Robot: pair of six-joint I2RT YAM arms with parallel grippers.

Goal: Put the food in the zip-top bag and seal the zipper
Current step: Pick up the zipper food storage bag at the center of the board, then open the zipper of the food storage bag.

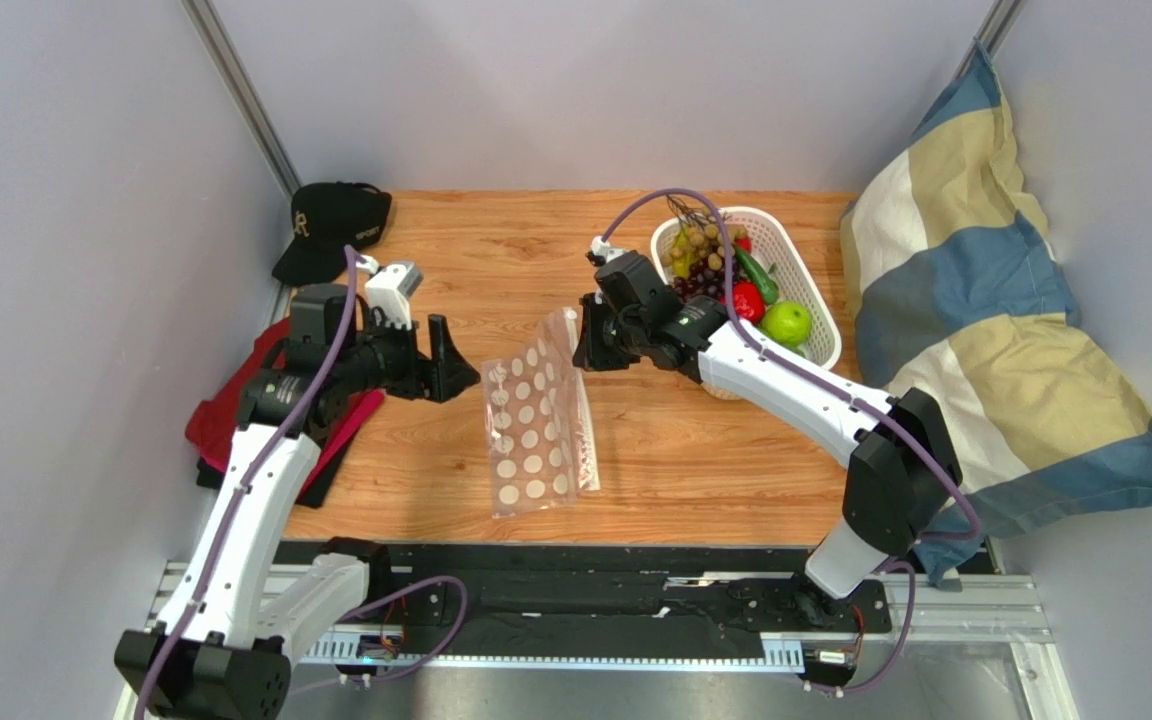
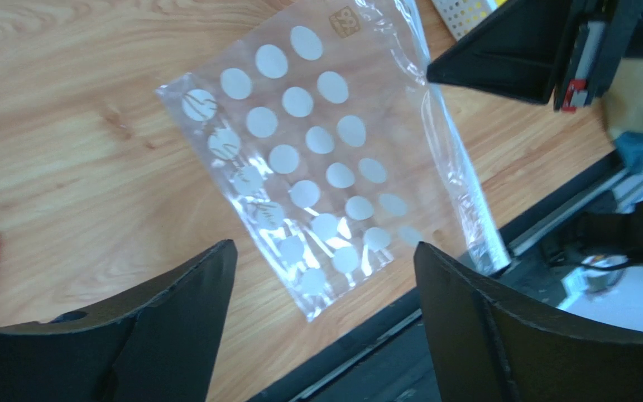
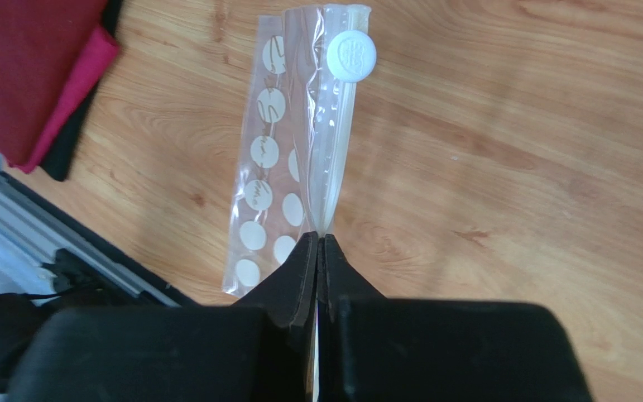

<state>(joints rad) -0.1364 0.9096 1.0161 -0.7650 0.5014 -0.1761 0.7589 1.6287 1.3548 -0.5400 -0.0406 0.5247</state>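
Pinching one edge of the zip-top bag (image 1: 537, 428) in the right end effector (image 3: 321, 243), fingers pressed together, holding that side raised off the counter (image 1: 687, 450), likely for opening. Hovering the left end effector (image 2: 325, 249) spread beside it, empty. Leaving the food (image 1: 748, 300) waiting in the basket (image 1: 832, 323).

Bench (image 1: 687, 450) reads as pale wood, grain plain to see, smooth with a soft sheen. On it, the zip-top bag (image 1: 537, 420): clear glossy plastic, wrinkled, catching glare, its white dots flat and matt. Left of the bag, red cloth (image 1: 222, 420), soft and dull. Right of the bag, a basket (image 1: 826, 323) in smooth white openwork plastic. The left gripper (image 2: 325, 247): matt black plastic.
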